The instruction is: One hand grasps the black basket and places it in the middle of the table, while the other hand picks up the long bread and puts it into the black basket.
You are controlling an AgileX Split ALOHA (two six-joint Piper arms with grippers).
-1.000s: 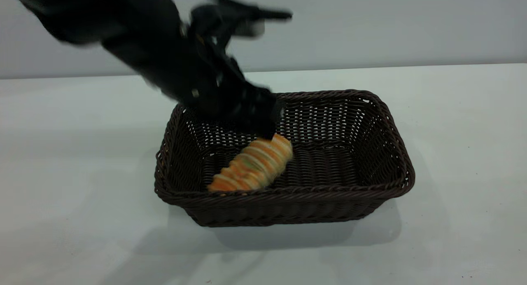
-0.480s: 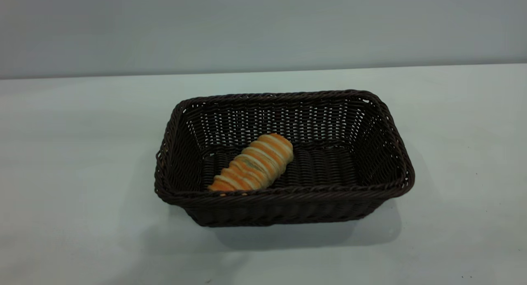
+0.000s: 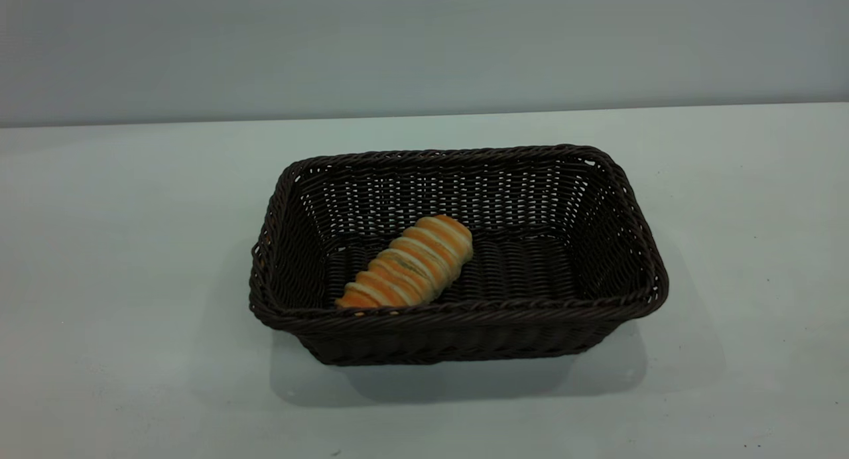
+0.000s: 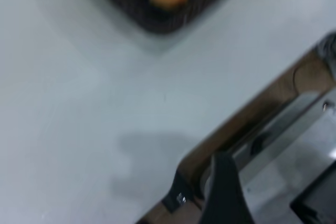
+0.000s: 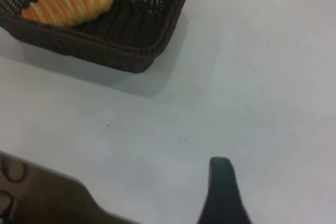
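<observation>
One black basket (image 3: 457, 257) at centre frame on the table (image 3: 119, 247), one long bread (image 3: 406, 262) lying diagonally inside it, no readable writing, left gripper (image 4: 223, 192) and right gripper (image 5: 223, 192) back near the table edge, grip state cannot be told.

Left gripper (image 4: 223, 192), a second ago over the long bread (image 3: 406, 262) inside the black basket (image 3: 457, 326), is now withdrawn, well apart from both.

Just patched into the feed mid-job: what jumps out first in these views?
The black basket sits mid-table, with the long bread lying slantwise inside, nearer its left end. Neither arm shows in the exterior view; each wrist view shows only one dark fingertip above the table, well away from the basket.
</observation>
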